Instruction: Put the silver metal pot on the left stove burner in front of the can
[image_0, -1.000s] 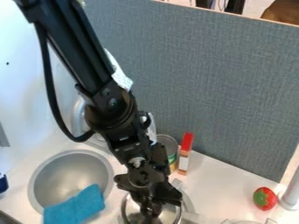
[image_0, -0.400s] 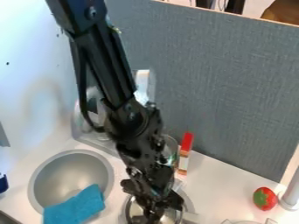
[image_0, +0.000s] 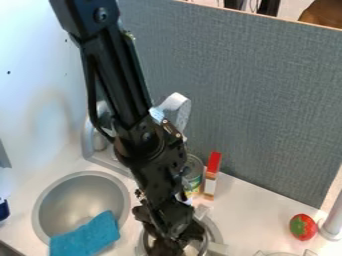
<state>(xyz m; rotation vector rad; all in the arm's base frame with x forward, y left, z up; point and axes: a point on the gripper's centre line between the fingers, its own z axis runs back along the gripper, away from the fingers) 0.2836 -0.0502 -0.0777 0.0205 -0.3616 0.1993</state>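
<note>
Pot (image_0: 214, 233), one, by one gripper (image_0: 168, 246); one cloth (image_0: 87, 237), one strawberry (image_0: 303, 227)

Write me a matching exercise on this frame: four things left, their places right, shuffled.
1. gripper
2. blue cloth
3. strawberry
4. can

A. just left of the red-topped box
B. draped over the rim of the grey basin
C. next to the silvery post
D. at the round metal-rimmed vessel, bottom edge of view

Pairs: 1-D, 2-B, 3-C, 4-A
</note>
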